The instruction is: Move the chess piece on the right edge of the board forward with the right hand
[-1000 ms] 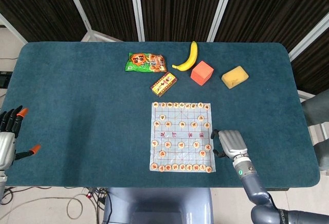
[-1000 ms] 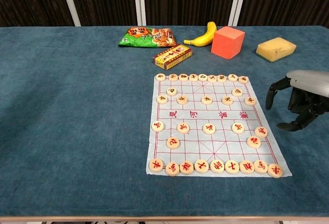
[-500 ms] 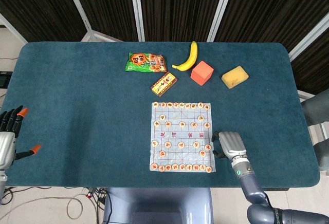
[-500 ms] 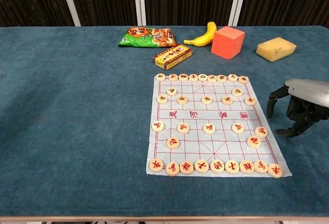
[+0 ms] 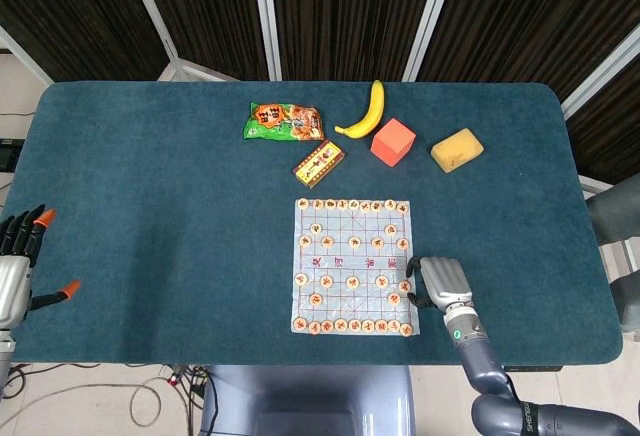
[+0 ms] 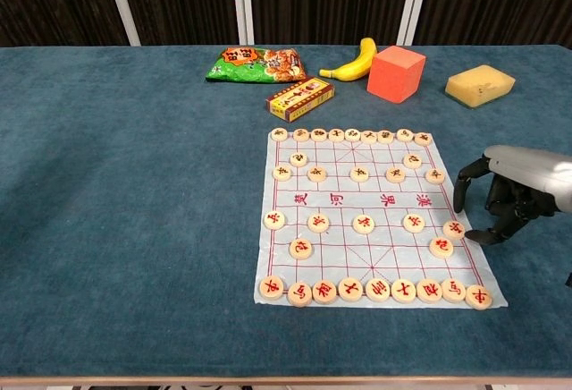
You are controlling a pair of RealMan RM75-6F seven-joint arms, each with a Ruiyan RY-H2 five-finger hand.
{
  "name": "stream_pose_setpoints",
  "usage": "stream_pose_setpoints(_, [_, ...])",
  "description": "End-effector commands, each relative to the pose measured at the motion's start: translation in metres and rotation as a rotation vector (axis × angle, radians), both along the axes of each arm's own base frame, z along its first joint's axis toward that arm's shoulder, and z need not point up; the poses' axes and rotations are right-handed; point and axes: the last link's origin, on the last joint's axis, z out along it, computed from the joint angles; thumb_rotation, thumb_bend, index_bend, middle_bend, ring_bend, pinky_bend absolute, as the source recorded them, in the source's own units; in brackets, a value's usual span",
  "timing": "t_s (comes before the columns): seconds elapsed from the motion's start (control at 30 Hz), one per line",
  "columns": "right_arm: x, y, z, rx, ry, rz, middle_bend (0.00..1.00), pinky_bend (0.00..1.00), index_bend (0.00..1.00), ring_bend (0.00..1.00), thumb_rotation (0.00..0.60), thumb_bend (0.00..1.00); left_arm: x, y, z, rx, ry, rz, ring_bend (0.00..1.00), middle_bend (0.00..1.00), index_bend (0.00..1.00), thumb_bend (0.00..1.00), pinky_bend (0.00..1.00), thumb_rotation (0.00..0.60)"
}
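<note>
**Right hand closes in on the board's right edge**

Lowered a little over the last second, the right hand [image 6: 514, 195] now hangs at the right border of the board [image 6: 375, 216]. Its fingers are curled downward and apart, holding nothing; the dark fingertips [image 6: 461, 195] sit just beside the chess piece [image 6: 454, 228] on the right edge, and whether any of them touches it cannot be told. That piece lies on the rightmost line, a little ahead of the near row of pieces, with another piece just behind and inward of it.

At the near left corner of the table [image 5: 150, 216], the left hand [image 5: 18, 261] shows only in the head view, its orange-tipped fingers spread and holding nothing, unmoved.

Beyond the board, near its far left corner, lies a small red and yellow box [image 6: 300, 97]. Farther back, left to right, are a green snack bag [image 6: 255, 64], a banana [image 6: 355, 62], a red cube [image 6: 395, 73] and a yellow sponge [image 6: 480, 84]
</note>
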Motion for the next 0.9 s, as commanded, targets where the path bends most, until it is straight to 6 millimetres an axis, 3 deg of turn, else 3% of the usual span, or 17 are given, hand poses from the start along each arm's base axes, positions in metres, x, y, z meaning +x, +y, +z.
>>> stream_pose_setpoints(0.03, [0.000, 0.000, -0.002, 0.000, 0.003, -0.001, 1.00, 0.88, 0.46, 1.00, 0.600, 0.34, 0.000, 0.000, 0.000, 0.000, -0.003, 0.001, 0.00, 0.00, 0.00, 0.00, 0.00, 0.600])
stream_pose_setpoints(0.9, [-0.003, -0.002, -0.016, 0.008, 0.012, -0.028, 1.00, 0.88, 0.53, 1.00, 0.600, 0.34, 0.000, 0.003, -0.002, -0.003, -0.017, 0.009, 0.00, 0.00, 0.00, 0.00, 0.00, 0.600])
